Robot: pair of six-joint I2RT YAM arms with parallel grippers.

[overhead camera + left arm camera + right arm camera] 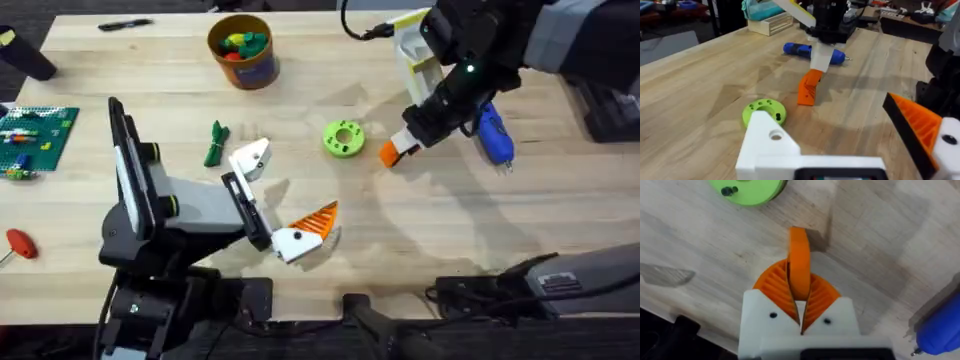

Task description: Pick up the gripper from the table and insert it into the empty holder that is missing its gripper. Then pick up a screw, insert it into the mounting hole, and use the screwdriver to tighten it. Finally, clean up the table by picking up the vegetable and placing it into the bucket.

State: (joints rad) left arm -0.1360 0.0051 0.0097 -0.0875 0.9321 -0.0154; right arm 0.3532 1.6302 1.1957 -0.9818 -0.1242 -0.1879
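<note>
From above, the right claw (pixel 400 148) pinches the gripper (pixel 389 153); its wrist view shows closed pads (pixel 777 287). Left claw (pixel 280 195) gapes wide.

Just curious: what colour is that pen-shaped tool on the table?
Bright blue screwdriver, clearest in the left wrist view.

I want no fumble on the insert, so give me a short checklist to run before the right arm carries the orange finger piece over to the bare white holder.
1. Right gripper shut on the gripper: ok, pads pinch it from both sides.
2. Piece off the table: cannot tell; its tip looks at or just above the wood.
3. The holder bare and exposed: ok, no orange finger on it, mounting hole visible in the left wrist view.
4. Left gripper presenting the holder toward the right arm: ok.
5. Path clear: ok, the green disc lies flat, well below the holder.
6. The screwdriver within reach: ok, beside the right arm.
</note>
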